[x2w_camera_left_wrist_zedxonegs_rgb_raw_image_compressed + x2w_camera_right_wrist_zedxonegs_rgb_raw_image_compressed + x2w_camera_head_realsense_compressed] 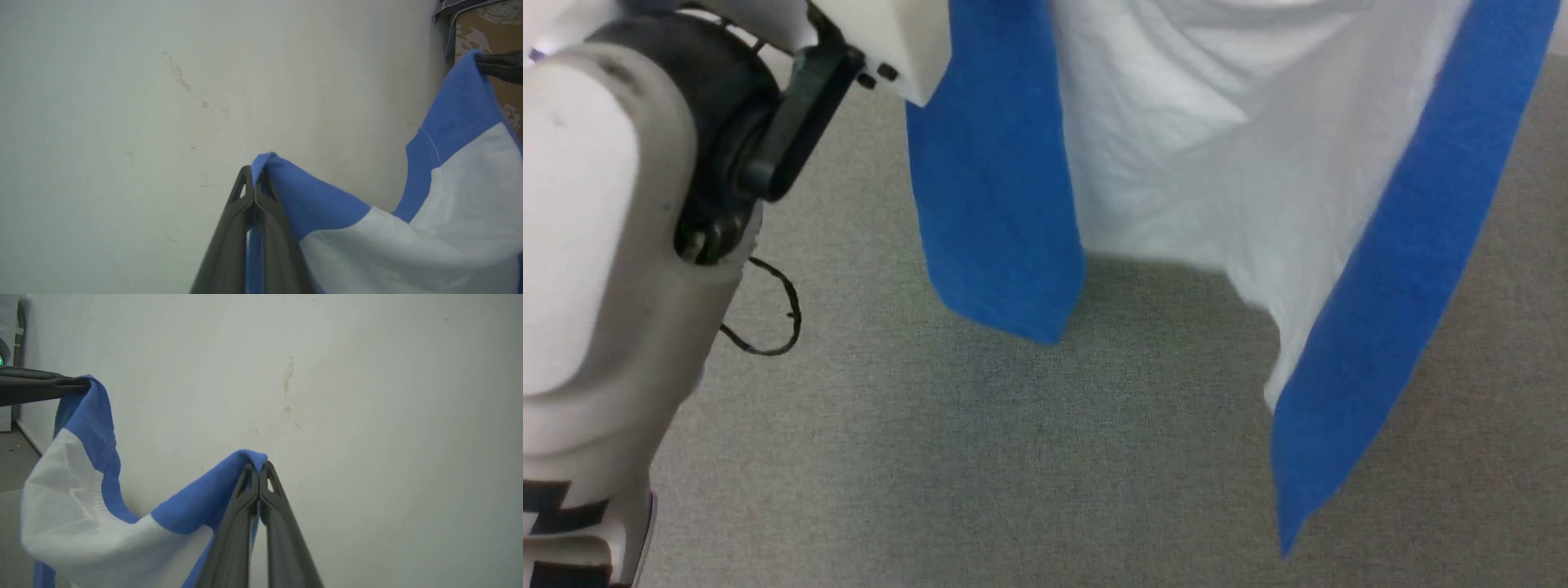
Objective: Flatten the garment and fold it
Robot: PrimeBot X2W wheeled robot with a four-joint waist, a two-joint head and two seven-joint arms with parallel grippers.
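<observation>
Garment [1176,147] hangs in the air before you, its white body between two blue sleeves that dangle over the grey floor [980,457] in the head view. Your left gripper [254,181] has its fingers pressed together on a fold of blue cloth at the shirt's upper edge. Your right gripper [259,470] is pinched the same way on the other blue corner. Between the two grips the neckline sags, with a pale wall [122,122] behind it.

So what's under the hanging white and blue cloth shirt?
Under the white and royal-blue cloth shirt, grey carpeted floor shows. The patch directly behind the hanging cloth is covered.
</observation>
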